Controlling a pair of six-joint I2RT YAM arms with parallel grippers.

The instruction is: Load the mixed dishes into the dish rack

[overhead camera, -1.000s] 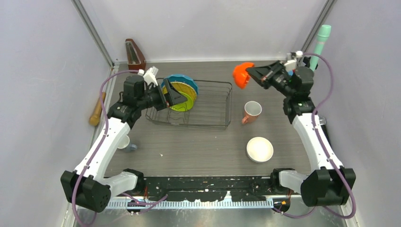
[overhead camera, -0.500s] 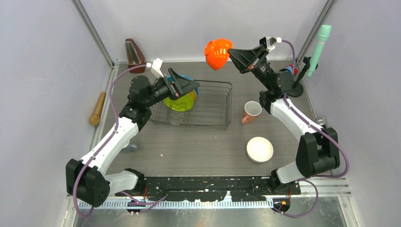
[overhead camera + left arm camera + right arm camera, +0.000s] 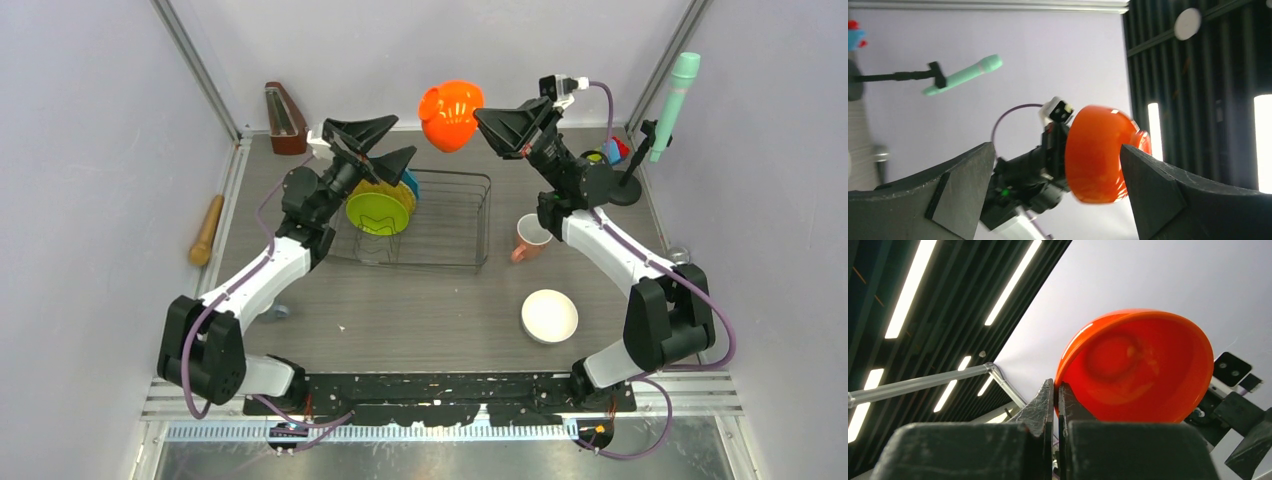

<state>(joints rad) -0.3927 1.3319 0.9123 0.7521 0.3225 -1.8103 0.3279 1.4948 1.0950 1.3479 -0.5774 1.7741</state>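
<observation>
The right gripper (image 3: 487,118) is pressed together on the rim of the orange bowl (image 3: 450,113) and pinches it on edge in the air. In the top view the bowl lies at 9 o'clock of the fingertips, above the 12 o'clock edge of the dish rack (image 3: 487,215). The left gripper (image 3: 406,134) is spread wide and grips nothing; the bowl sits near it at 2 o'clock, apart from both fingers.

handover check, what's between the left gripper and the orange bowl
Nothing: in the top external view only air separates the left gripper, jaws open, from the orange bowl; the left wrist view agrees.
</observation>
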